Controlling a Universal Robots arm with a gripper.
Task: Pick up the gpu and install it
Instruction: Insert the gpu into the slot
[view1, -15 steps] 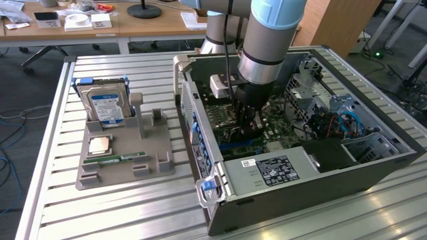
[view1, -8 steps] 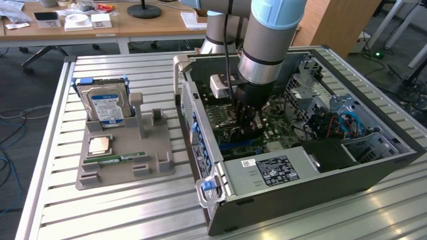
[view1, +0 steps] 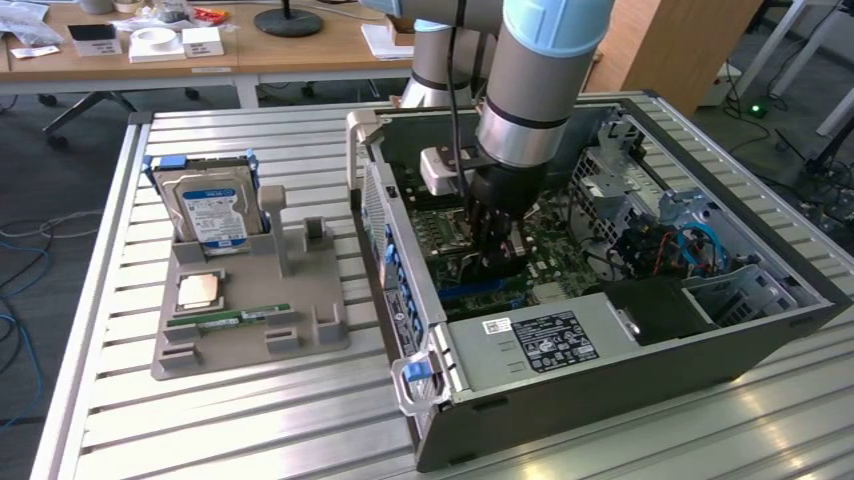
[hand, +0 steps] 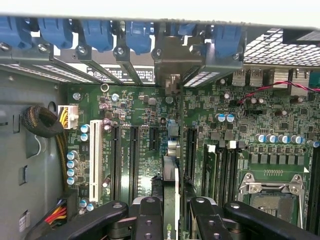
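My gripper (view1: 494, 262) is down inside the open computer case (view1: 747, 330), over the motherboard (hand: 135, 105). It is shut on the gpu (hand: 170, 175), a thin card seen edge-on between the two black fingers (hand: 150, 217). The card stands upright over the long black slots in the middle of the board, in line with the metal bracket (hand: 172, 60) at the case's rear wall. In the exterior view the gpu (view1: 470, 268) is a dark slab under the wrist, mostly hidden by the fingers. I cannot tell whether its edge touches a slot.
A grey holder (view1: 247, 330) at the exterior view's left carries a silver hard drive (view1: 214, 215), a processor chip (view1: 200, 290) and a green memory stick (view1: 247, 316). Blue latches (hand: 95, 32) line the case's rear wall. The processor socket (hand: 272, 192) and cable bundles (hand: 45, 125) flank the slots.
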